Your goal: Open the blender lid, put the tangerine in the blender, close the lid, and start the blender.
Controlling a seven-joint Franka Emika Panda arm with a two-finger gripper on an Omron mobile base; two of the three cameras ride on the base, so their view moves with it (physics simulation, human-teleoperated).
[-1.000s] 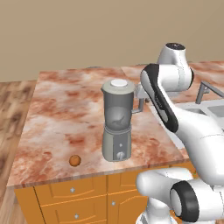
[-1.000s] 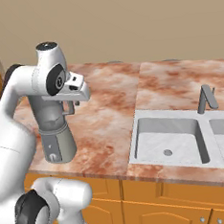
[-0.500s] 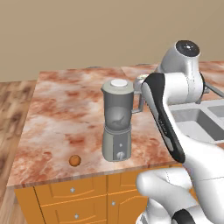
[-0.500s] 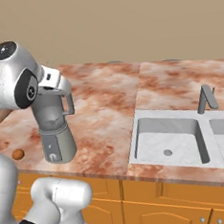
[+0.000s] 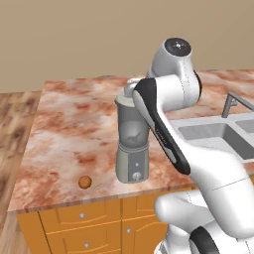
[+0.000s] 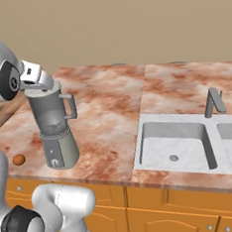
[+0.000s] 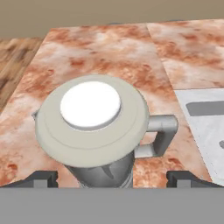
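The grey blender (image 5: 132, 144) stands near the counter's front edge, its handle turned toward the sink. Its smoky jar (image 6: 50, 114) carries the blender lid (image 7: 92, 117), a pale disc with a white centre cap, seated flat on the rim. My gripper (image 7: 113, 178) hovers just above and in front of the lid, open. Its two dark fingertips (image 7: 41, 177) stand wide apart, one on each side of the jar, touching nothing. The tangerine (image 5: 85, 182) lies on the counter left of the blender base, also seen as the small orange tangerine (image 6: 19, 160) near the counter's front edge.
A double sink (image 6: 173, 139) with a grey faucet (image 6: 214, 102) is set into the marble counter (image 6: 108, 113) right of the blender. Orange cabinet fronts (image 5: 82, 223) run below. My white arm (image 5: 163, 109) arches over the blender's right side.
The arm has swung left, bringing the hand from beside the blender's handle to just over the lid. Blender, lid and tangerine have not moved.
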